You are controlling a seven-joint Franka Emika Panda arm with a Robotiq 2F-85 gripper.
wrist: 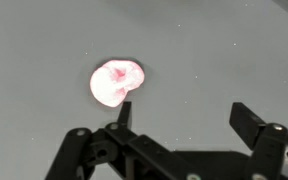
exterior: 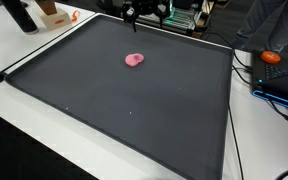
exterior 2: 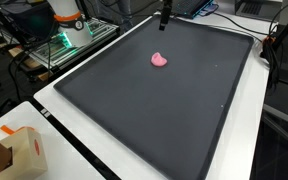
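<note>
- Tooling: your end effector (wrist: 182, 112) is open, jaws spread wide with nothing between them. You hold it above the mat, touching nothing.
- Object: in the wrist view the pink lump (wrist: 117, 82) sits ahead of the fingers (wrist: 124, 112), nearer the one on the picture's left and off the line midway between them. It is neither gripped nor touched.
- Position: both exterior views show the pink lump (exterior: 135, 60) (exterior 2: 159, 60) lying alone on the black mat (exterior: 134, 120), in the part toward the arm and well apart from every edge.
- Reason, as judged: that open spot leaves room round the lump on all sides, and wide jaws suit its rounded bulk.
- Surroundings: the mat covers most of the white desk (exterior: 24, 125). An orange object (exterior: 271, 57) and a cardboard box (exterior 2: 16, 150) rest off the mat, well apart from the lump.
</note>
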